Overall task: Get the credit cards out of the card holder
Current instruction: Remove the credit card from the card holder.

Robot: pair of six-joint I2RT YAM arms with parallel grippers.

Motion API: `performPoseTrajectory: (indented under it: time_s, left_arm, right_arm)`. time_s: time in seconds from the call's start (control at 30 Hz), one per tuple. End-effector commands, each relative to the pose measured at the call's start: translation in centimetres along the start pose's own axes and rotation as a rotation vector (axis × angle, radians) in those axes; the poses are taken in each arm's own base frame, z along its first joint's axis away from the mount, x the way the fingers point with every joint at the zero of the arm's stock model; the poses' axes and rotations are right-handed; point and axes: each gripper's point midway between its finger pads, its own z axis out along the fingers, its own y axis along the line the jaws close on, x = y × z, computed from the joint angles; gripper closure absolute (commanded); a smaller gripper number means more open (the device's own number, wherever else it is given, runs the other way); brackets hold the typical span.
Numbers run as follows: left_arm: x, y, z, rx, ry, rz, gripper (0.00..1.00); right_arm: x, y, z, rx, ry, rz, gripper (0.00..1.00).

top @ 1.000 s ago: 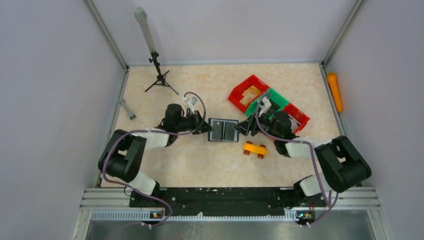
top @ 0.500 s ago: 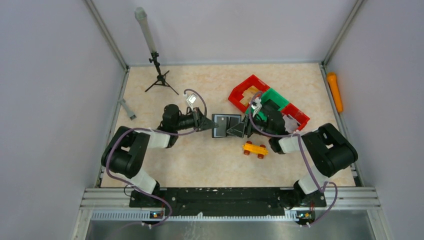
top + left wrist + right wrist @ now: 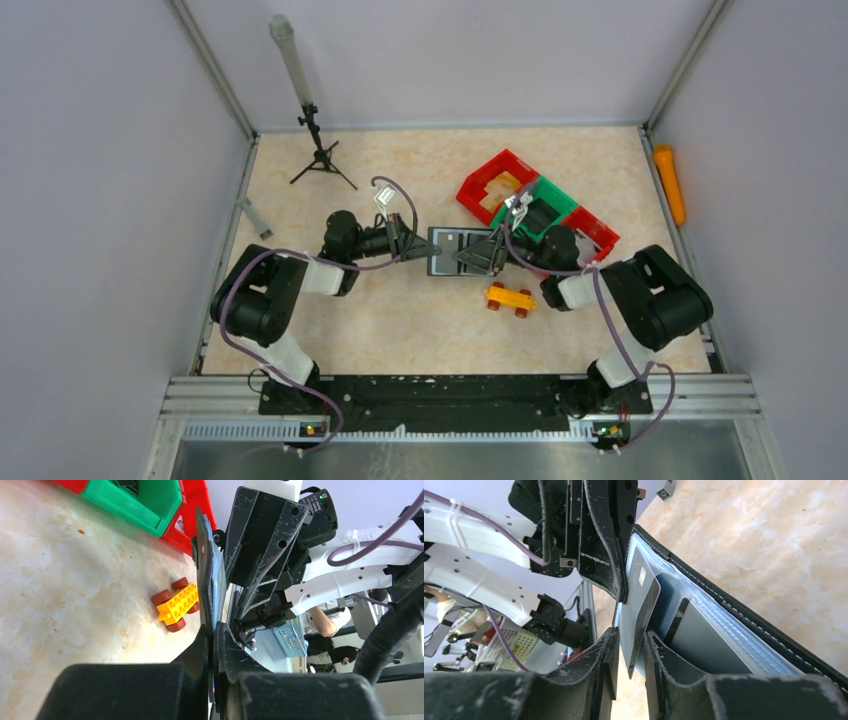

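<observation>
Right jaws narrower, 1 card holder [image 3: 446, 252]

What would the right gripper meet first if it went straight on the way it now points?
The card holder. The right gripper has its fingers either side of a card in it, so going on would press into the holder's inner face. The left gripper, shut on the holder, seems close behind.

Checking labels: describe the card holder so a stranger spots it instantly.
At the centre of the beige table, the left gripper and right gripper meet. The card holder is the flat black case between them, opened to greyish pockets, unlike the yellow toy car nearby.
</observation>
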Motion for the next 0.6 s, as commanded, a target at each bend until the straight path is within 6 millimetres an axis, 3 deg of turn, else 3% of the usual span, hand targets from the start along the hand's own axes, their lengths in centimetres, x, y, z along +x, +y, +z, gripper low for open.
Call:
performPoseTrajectory:
  time_s: [0.0, 0.17, 0.57]
  left_arm:
    - [-0.28, -1.75, 0.12, 0.073, 0.005, 0.069, 1.00]
    - [-0.28, -1.68, 0.14, 0.072, 0.006, 0.067, 1.00]
    - [-0.74, -1.62, -0.45, 0.061, -0.015, 0.076, 0.96]
  right_arm:
    - [-1.27, 1.90, -0.41, -0.103, -0.056, -0.044, 0.76]
    - [-1.51, 1.92, -0.60, -0.116, -0.065, -0.028, 0.88]
    - [-1.92, 1.68, -1.06, -0.097, -0.085, -0.036, 0.93]
